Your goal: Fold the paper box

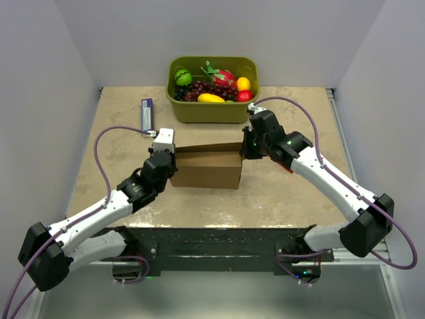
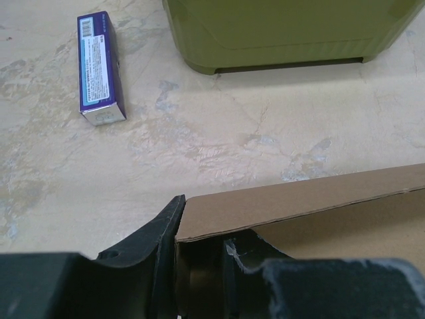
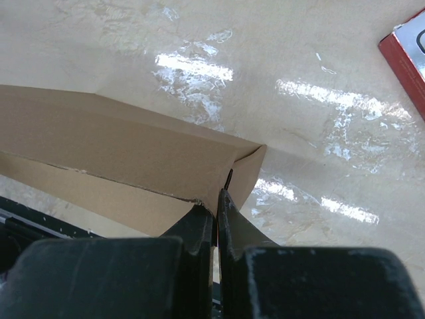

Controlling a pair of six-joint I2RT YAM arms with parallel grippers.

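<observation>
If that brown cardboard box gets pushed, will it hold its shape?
Probably not well: the paper box is thin sheet, its rear wall one upright layer, so it likely flexes. It looks empty, so probably light, sliding easily on the glossy table.

tabletop (image 1: 285,196): beige, marble pattern, glossy; strong light glare in the right wrist view.
tub (image 1: 212,111): olive-green plastic, rounded corners, upright at the far edge, about centre. Full of fruit.
fruit: green round one (image 1: 182,76) far left, dark grapes (image 1: 209,89) in the middle, red one with green leaves (image 1: 224,75) behind them, yellow round one (image 1: 244,84) and small red one (image 1: 244,96) at right, long yellow one (image 1: 210,98) at front.
purple carton (image 1: 147,114): slim, lying flat left of the tub, near but not touching. Printed label with barcode faces up.
red box (image 3: 406,56): only a corner shows, upper right of the right wrist view, flat on the tabletop.
walls (image 1: 219,30): plain white, three sides.
</observation>
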